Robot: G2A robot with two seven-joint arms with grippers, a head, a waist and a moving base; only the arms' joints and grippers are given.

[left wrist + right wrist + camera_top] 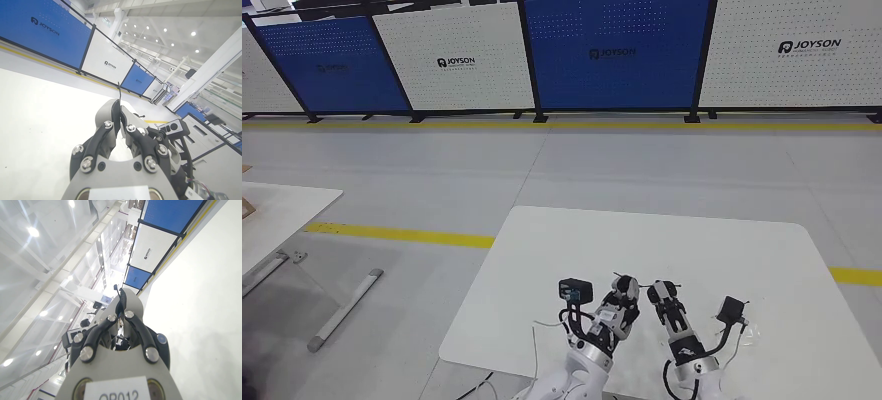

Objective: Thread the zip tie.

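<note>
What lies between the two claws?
In the top view, a thin black strip shows in the narrow gap between the left gripper and the right gripper.

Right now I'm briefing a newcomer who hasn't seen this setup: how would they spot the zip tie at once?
Find the white table and look at its near edge. The zip tie is the thin black strip poking from the shut left hand; unlike the strip in the right hand, its tip has no square head.
</note>
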